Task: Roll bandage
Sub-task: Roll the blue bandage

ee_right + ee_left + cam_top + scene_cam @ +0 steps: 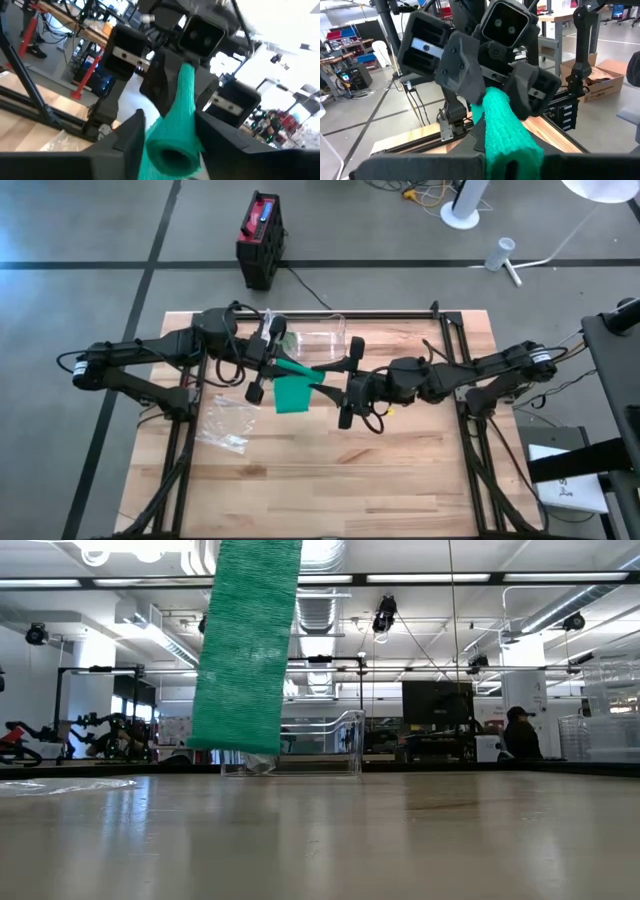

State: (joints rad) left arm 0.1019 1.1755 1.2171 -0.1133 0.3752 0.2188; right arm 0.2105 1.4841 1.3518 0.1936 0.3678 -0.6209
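Observation:
A green bandage is rolled into a tube that runs level between my two grippers, high above the wooden table. Its loose tail hangs down as a flat strip; the lower end is clear of the table. My left gripper comes from the left and is shut on one end of the tube. My right gripper comes from the right, its fingers still closing around the tube's other end. My left gripper pinches the tube's end between its two fingers, level, from the table's left, along the tube. The tube sticks straight out of it, lifted clear. My right gripper has one finger on each side of the tube's open end, level, from the table's right. The fingers lie along the tube. The tail hangs slack below.
A clear plastic box stands on the table behind the grippers. A crumpled clear wrapper lies at the left front. The near half of the table lies in front of the arms. A red and black case sits on the floor beyond.

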